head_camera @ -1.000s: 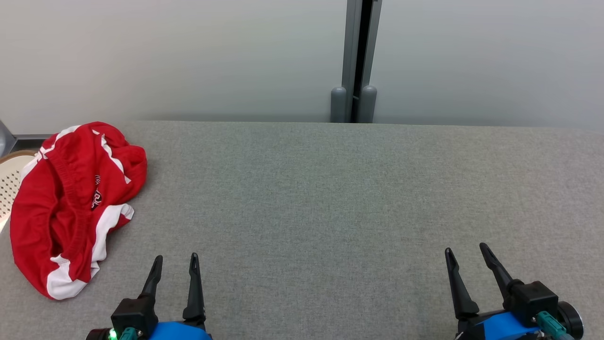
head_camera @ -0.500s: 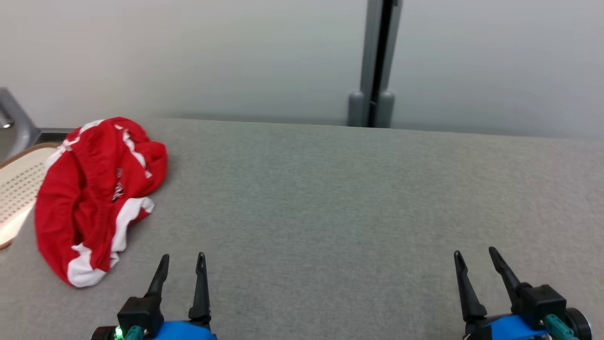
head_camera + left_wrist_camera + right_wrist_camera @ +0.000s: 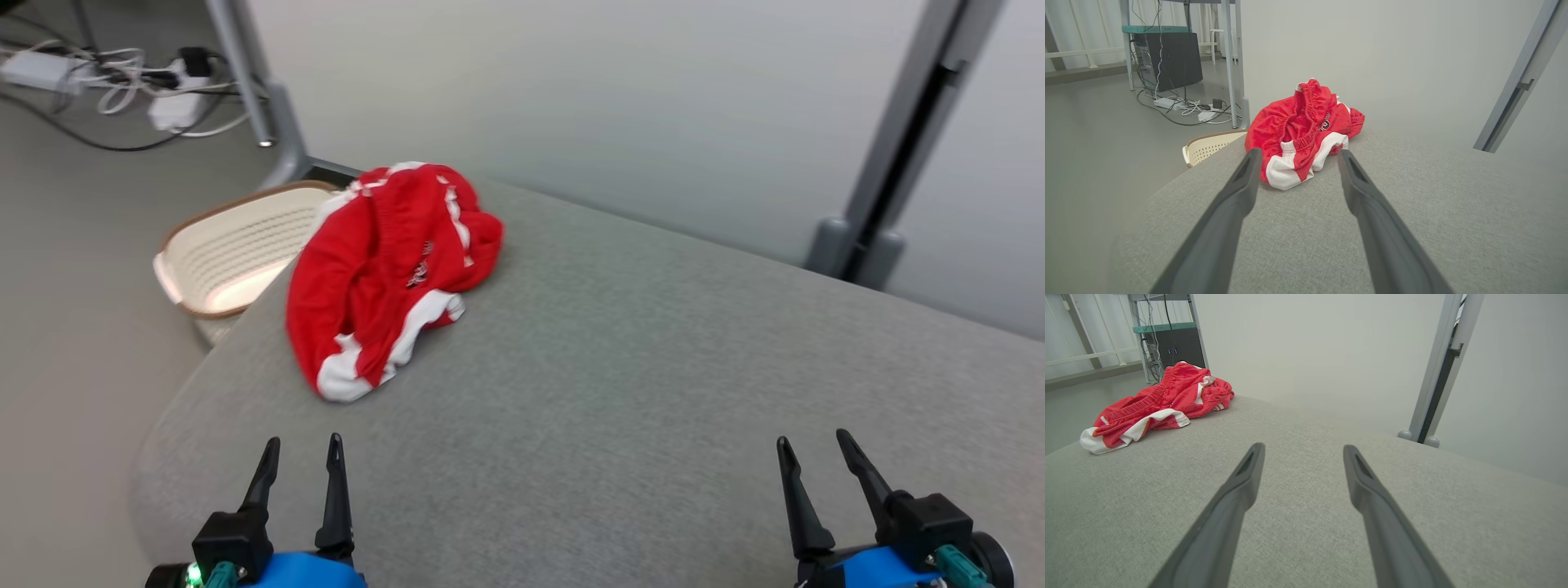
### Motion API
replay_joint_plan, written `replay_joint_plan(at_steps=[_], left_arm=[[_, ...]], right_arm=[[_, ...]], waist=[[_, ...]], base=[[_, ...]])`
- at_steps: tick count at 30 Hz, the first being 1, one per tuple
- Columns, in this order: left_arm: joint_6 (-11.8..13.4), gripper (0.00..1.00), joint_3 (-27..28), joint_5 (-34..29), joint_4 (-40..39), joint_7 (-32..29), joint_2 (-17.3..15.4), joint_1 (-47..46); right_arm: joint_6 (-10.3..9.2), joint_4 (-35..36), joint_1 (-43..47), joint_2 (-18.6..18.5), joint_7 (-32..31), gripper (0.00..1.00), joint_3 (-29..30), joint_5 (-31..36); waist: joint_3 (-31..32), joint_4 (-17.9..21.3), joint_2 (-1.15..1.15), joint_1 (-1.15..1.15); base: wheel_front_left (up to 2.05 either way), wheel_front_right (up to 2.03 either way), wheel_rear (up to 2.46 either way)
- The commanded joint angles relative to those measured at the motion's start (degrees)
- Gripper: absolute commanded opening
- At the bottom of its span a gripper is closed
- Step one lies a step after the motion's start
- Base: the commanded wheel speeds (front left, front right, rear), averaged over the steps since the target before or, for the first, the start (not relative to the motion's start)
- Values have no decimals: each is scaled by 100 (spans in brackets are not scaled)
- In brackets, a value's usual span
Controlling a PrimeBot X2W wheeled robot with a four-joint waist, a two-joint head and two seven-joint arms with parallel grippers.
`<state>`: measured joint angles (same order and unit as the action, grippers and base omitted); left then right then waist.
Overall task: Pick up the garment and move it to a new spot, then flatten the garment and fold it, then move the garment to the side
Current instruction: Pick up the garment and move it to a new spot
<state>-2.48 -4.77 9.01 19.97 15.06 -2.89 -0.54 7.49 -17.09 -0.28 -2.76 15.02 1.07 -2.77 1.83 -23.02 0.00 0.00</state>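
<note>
One table (image 3: 620,392), covered in grey cloth, takes up most of the head view, from the lower left to the right edge. Its rounded corner curves through the lower left of the frame. Its far edge runs along one pale wall (image 3: 571,98), slanting from upper middle down to the right. One strip of grey floor (image 3: 73,343) fills the left side of the frame beyond the table's edge.

One garment (image 3: 384,269), red shorts with white trim, lies crumpled at upper left of centre, on the table's far left corner and close to both edges there. From the garment across to the right edge of the frame, the cloth surface lies open and flat.

One cream basket (image 3: 229,253) with a brown rim stands on the floor at the left, lower than the tabletop and just beside the garment's corner. Whether the two touch I cannot tell. One grey post (image 3: 898,163) rises at upper right, behind the table's far edge.

There are two grippers. The left gripper (image 3: 304,441) is at lower left, near the rounded corner, with its jaws released and spread, well short of the garment. The right gripper (image 3: 811,438) is at lower right over open cloth, jaws likewise released and gripping nothing.

One tangle of cables (image 3: 122,82) with white plug strips lies on the floor at far upper left.
</note>
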Motion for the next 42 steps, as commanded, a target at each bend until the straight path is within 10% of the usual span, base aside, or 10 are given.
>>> replay_joint_plan(at_steps=[1, 14, 27, 42], left_arm=[[-10, 100, -2, -28, -21, 18, 2, 2], [-32, 100, 387, -123, -125, 17, -105, 8], [-347, 100, 840, -11, -398, -362, -1406, -2169], [-496, 100, -1275, 899, 1308, -1819, -2253, -3195]], right_arm=[[1, -5, 43, -22, 24, 100, -5, -55], [1, -3, -73, -27, 24, 100, -277, -115], [1, 116, -369, -25, 24, 100, -48, 394], [1, 235, -628, -22, 24, 100, 227, 1075]], waist=[[-210, -320, 0, 0], [-191, -563, 0, 0], [-874, 115, 0, 0], [-2171, 679, 0, 0]], base=[[0, 0, 0], [0, 0, 0], [0, 0, 0], [0, 0, 0]])
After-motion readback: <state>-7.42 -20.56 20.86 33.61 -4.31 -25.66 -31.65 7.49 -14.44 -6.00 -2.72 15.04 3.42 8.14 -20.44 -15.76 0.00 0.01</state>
